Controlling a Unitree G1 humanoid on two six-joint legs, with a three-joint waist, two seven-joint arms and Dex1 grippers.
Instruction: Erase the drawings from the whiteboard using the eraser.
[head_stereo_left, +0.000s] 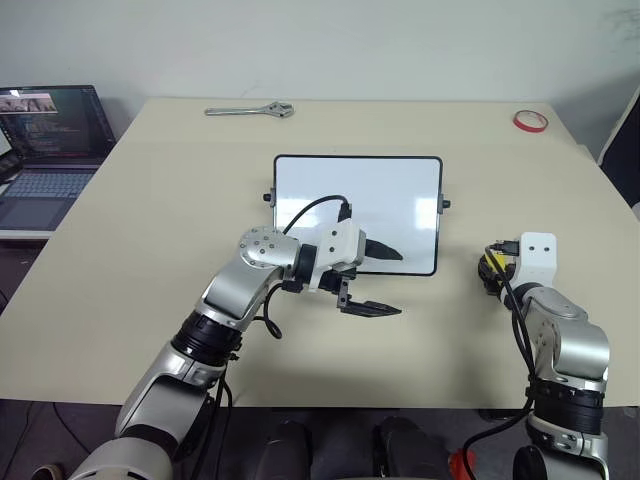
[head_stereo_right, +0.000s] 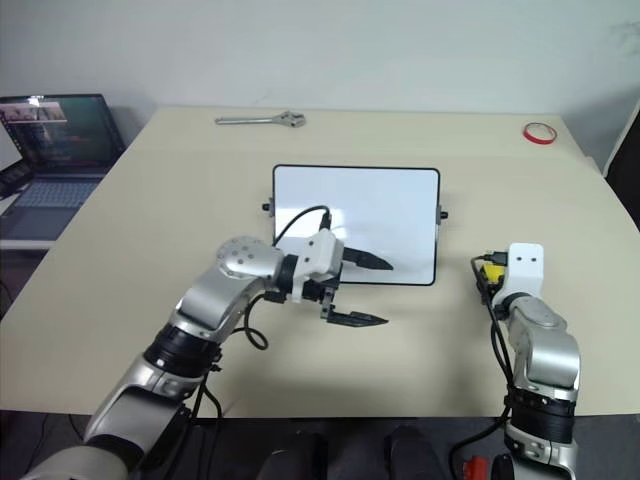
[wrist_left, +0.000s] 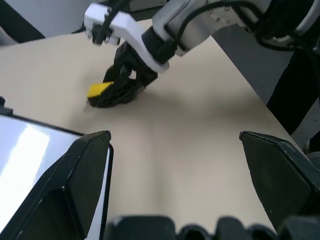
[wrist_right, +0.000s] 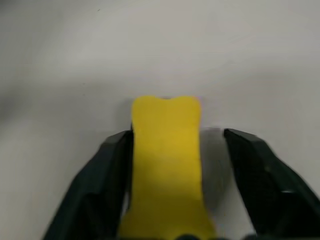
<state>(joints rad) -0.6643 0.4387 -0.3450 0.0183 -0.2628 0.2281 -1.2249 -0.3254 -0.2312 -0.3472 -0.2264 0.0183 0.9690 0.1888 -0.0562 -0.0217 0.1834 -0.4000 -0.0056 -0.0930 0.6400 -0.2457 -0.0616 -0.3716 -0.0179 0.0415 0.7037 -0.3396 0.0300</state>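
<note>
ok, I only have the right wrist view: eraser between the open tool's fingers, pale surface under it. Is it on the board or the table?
Observer: On the table. The eraser lies just right of the board, apart from it.
Operator: Board clean?
Observer: Looks blank in the head views, though the left arm hides part of its near edge.
Operator: Left tool?
Observer: The left tool is open, with one finger over the board's near edge and the other over the table in front.
</note>
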